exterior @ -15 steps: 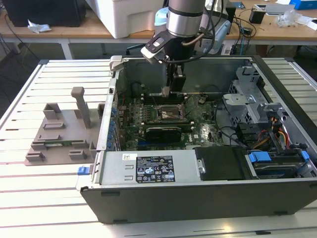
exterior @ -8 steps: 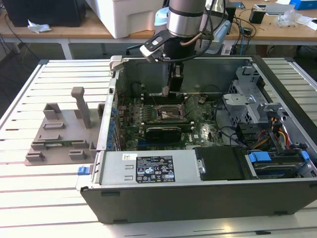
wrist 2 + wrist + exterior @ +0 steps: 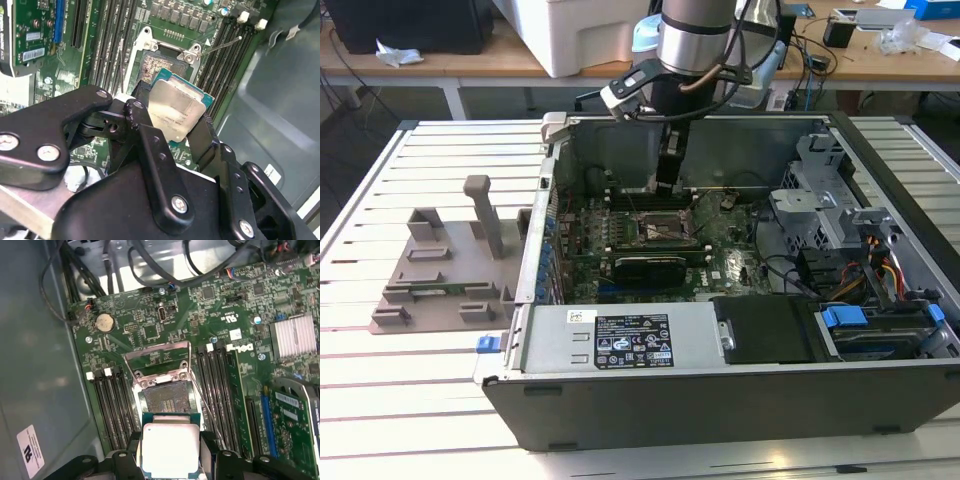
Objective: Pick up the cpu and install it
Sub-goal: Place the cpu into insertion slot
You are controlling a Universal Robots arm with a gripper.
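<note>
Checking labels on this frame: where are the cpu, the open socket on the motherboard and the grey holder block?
cpu (image 3: 170, 450): first wrist view, middle of its silver top plate.
open socket (image 3: 167, 399): first wrist view, its contact field.
grey holder block (image 3: 445, 272): exterior view, middle of its base.

The cpu (image 3: 171, 450) is gleaming silver with a thin green rim. The claw (image 3: 172, 119) is showing matte black and the motherboard (image 3: 150, 330) deep green. The holder block (image 3: 430, 270) is looking grey, and the bench (image 3: 420, 400) is showing pale slatted stripes.
</note>
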